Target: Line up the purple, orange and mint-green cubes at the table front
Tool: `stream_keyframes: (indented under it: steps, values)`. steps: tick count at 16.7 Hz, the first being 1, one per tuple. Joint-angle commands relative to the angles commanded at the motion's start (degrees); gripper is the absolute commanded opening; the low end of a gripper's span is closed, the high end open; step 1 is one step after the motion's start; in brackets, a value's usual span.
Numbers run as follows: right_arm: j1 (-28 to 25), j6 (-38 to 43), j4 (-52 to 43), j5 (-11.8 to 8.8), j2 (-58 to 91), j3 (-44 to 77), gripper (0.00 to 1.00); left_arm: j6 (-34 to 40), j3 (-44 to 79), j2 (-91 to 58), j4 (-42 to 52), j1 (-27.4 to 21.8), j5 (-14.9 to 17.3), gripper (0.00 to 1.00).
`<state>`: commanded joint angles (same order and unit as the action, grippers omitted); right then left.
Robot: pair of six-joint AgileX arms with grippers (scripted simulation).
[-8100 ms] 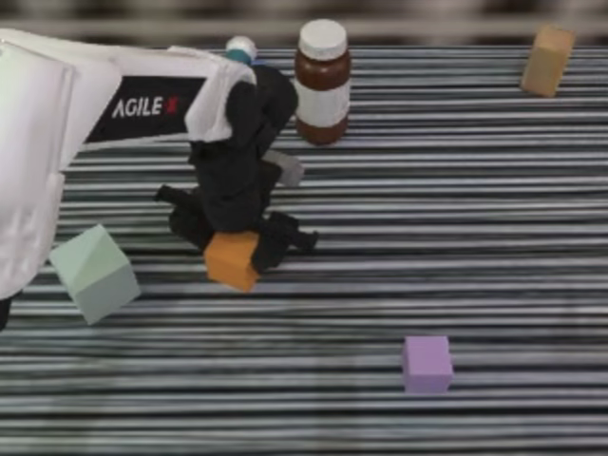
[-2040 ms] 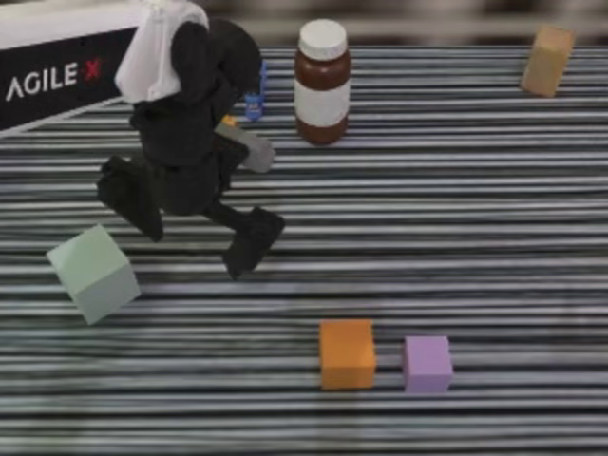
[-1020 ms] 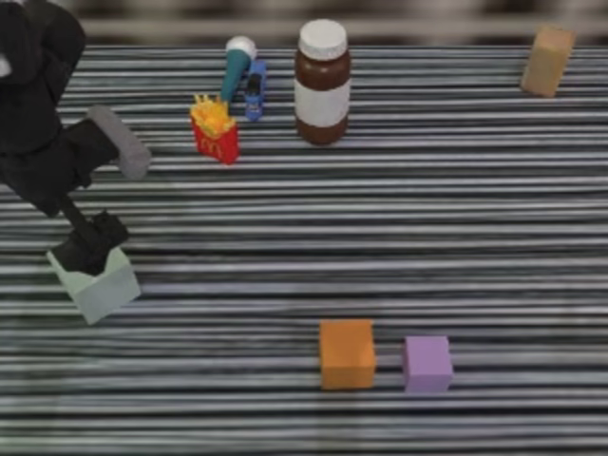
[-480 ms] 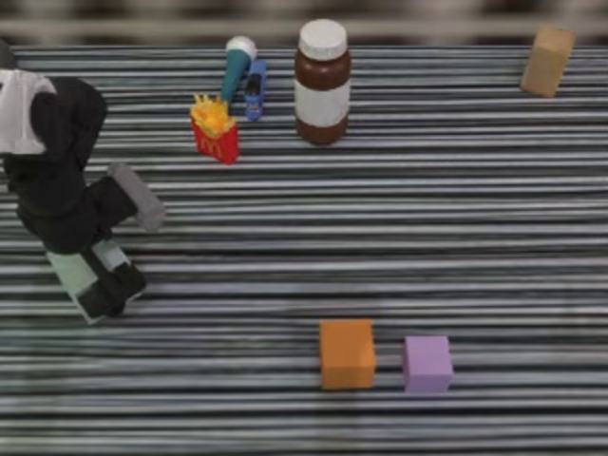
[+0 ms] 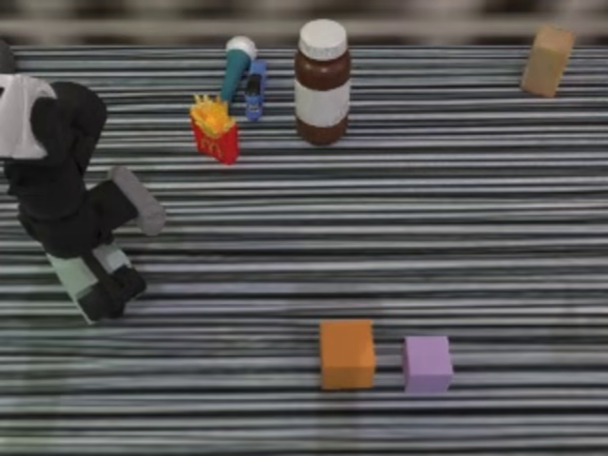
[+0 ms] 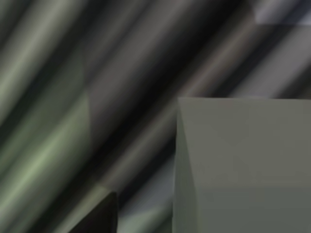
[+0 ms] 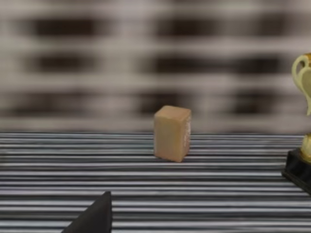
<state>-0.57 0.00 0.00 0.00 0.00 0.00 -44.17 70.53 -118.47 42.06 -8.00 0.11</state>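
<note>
A striped table (image 5: 494, 218) is seen from above. At its left side the left tool (image 5: 93, 275) is down over the mint cube (image 5: 76, 271), one dark finger (image 5: 114, 290) lying across the cube's front part and the black wrist covering the rest; pale green shows between them, so the tool straddles the cube, though whether it is clamped tight cannot be told. The cube sits turned at an angle to the stripes, a corner aimed toward the front left. In the left wrist view the mint cube (image 6: 243, 165) fills much of the frame, close up, with one vertical edge facing the camera. Near the table front, right of centre, the orange cube (image 5: 347, 353) and purple cube (image 5: 427, 364) sit side by side, square to the stripes, a narrow gap between them, orange on the left. Toward the back stand a fries box (image 5: 215, 129), a brown jar (image 5: 322, 83) and a teal-and-blue item (image 5: 243, 74). A tan block (image 5: 547, 60) stands upright at the back right. The right tool (image 7: 95, 218) shows only as a dark tip in the right wrist view, far from a trophy (image 7: 303, 121); its state cannot be told.
</note>
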Motion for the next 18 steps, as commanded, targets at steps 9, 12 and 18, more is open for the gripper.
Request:
stream_keyframes:
  steps: [9,12,18]
  values:
    - [0.00,0.00,0.00,0.00,0.00,0.00,1.00,0.00,0.00,0.00,0.00,0.00,0.00,0.10]
    - [0.00,0.00,0.00,0.00,0.00,0.00,1.00,0.00,0.00,0.00,0.00,0.00,0.00,0.00]
    - [0.00,0.00,0.00,0.00,0.00,0.00,1.00,0.00,0.00,0.00,0.00,0.00,0.00,0.00]
